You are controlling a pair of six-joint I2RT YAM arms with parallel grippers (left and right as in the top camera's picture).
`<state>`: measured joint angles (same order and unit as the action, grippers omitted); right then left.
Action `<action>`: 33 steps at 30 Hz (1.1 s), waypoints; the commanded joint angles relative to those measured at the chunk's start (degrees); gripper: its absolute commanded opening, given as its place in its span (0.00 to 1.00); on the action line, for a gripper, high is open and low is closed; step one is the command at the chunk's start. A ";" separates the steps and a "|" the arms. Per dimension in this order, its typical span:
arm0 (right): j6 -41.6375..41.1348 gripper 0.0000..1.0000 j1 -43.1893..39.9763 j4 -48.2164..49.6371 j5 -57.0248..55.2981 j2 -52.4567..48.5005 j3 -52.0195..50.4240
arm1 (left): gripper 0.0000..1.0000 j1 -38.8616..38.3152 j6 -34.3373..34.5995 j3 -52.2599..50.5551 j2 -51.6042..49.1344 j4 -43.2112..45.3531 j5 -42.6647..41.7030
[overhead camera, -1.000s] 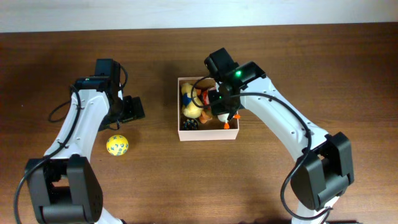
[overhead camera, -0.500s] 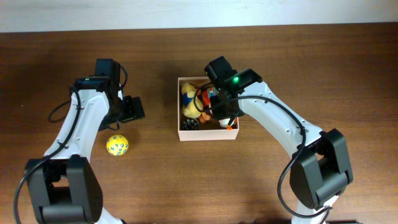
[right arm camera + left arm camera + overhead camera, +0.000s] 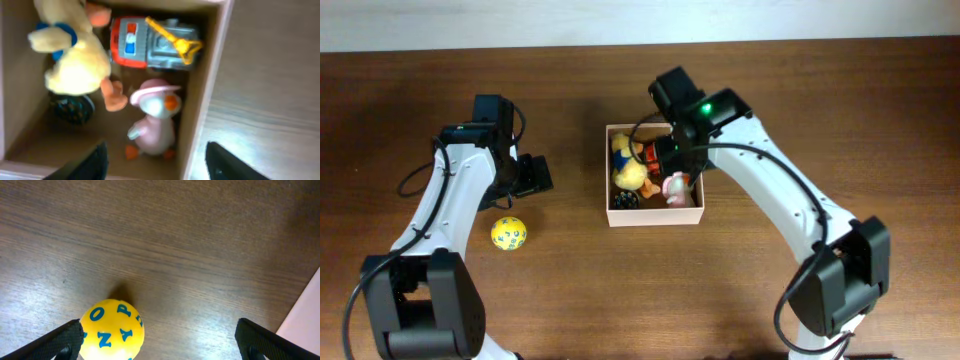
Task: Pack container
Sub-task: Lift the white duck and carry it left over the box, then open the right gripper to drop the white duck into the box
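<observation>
Right gripper (image 3: 156,150) hangs wide and empty over the packed container (image 3: 655,217); left gripper (image 3: 159,330), also wide, faces the yellow ball (image 3: 112,330), apparently for pickup.

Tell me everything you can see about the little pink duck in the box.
The pink duck looks like smooth plastic: pale pink body, pink brimmed hat, orange beak and feet. It lies ungripped on the brown floor of the container, next to one side wall, beside the red and grey toy vehicle and near the yellow plush.
</observation>
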<state>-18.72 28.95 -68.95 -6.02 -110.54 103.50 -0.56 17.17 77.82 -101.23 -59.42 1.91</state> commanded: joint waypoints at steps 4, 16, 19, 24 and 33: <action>0.17 0.91 -4.39 -8.63 -7.45 3.41 9.38 | 0.99 0.15 0.39 -0.66 1.73 -2.69 0.90; 0.24 0.99 -21.03 -12.92 -4.50 4.00 5.03 | 0.99 2.08 2.99 -6.27 1.73 -1.53 3.26; 0.24 0.99 -22.69 -12.02 -4.50 4.00 2.38 | 0.99 2.08 2.99 -8.26 1.70 0.26 3.13; 0.22 0.99 -23.08 -8.31 -4.42 4.00 -3.37 | 0.99 2.08 2.97 -12.39 1.70 4.66 -0.44; 0.22 0.99 -23.04 -3.04 -3.45 3.98 -10.51 | 0.20 2.08 2.95 -14.71 1.70 6.49 -0.70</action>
<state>-18.17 6.02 -72.38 -9.78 -107.72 93.73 1.43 19.99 63.83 -101.01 -53.21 2.50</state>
